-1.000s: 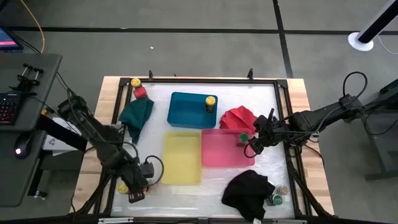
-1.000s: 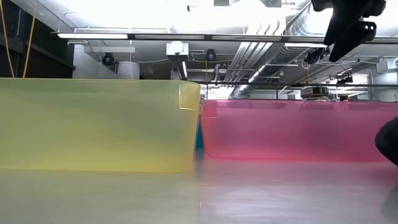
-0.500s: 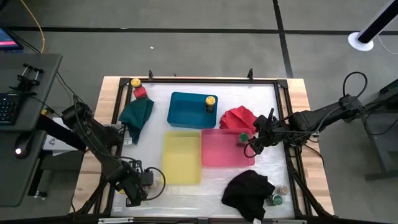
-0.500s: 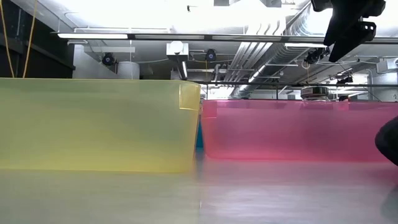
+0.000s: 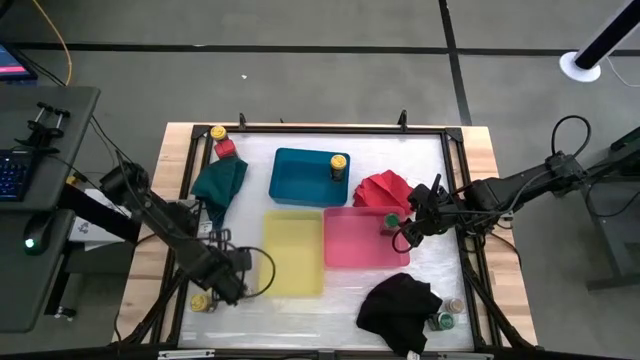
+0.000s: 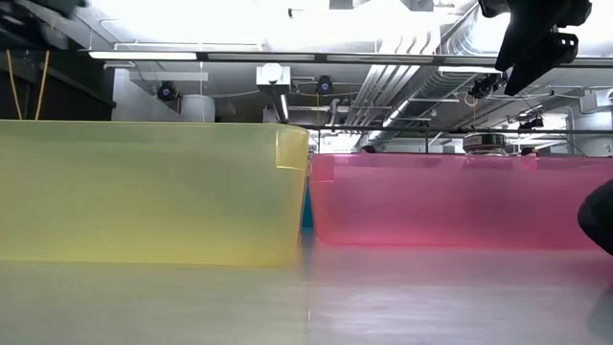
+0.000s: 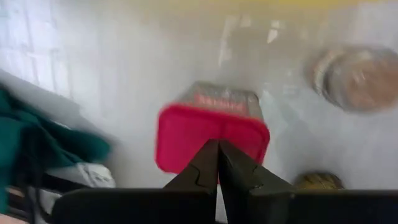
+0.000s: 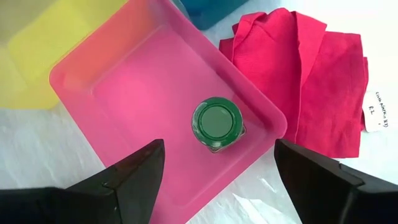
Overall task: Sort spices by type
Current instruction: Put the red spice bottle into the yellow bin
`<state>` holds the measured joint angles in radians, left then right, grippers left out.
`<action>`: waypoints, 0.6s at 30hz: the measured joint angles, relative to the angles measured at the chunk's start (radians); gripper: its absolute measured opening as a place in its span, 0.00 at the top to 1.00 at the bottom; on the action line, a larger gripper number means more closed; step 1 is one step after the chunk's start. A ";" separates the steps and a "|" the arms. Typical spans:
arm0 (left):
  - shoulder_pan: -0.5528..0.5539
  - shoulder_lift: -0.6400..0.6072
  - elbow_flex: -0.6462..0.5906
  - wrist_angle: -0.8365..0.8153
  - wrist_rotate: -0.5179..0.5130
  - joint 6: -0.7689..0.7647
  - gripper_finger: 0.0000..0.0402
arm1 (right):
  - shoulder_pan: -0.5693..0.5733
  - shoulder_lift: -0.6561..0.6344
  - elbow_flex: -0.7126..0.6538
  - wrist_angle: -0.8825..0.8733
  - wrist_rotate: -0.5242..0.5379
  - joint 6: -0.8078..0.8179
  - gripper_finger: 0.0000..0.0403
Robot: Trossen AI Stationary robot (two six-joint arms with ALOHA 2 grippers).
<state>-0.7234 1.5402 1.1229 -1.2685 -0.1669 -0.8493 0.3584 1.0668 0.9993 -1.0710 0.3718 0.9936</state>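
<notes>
Your left gripper (image 7: 217,163), fingers pressed together, hangs over the red square-lidded spice jar (image 7: 211,134); right gripper (image 8: 214,180), fingers spread, hovers above the green round-lidded jar (image 8: 217,123) in the pink plastic tray (image 8: 81,81).

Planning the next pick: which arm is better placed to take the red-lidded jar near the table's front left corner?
Left. The left gripper hangs right by that corner, its shut fingers over the red-lidded jar; the right gripper waits open over the pink tray.
</notes>
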 joint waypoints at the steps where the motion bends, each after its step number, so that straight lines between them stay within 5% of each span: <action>1: 0.020 0.000 0.000 0.000 -0.014 0.028 1.00 | 0.000 0.000 0.000 0.000 0.000 0.000 0.26; 5: 0.110 -0.002 0.000 -0.007 -0.040 0.145 1.00 | 0.000 0.000 0.000 0.000 0.013 0.020 0.26; 10: 0.195 -0.086 0.047 -0.080 -0.041 0.105 1.00 | 0.000 0.000 0.000 0.000 0.013 0.027 0.26; 18: 0.081 -0.363 -0.027 0.008 -0.064 -0.452 1.00 | 0.000 0.000 0.000 0.000 0.018 0.019 0.26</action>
<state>-0.6426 1.1769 1.0962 -1.2605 -0.2314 -1.3018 0.3584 1.0668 0.9993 -1.0714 0.3898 1.0122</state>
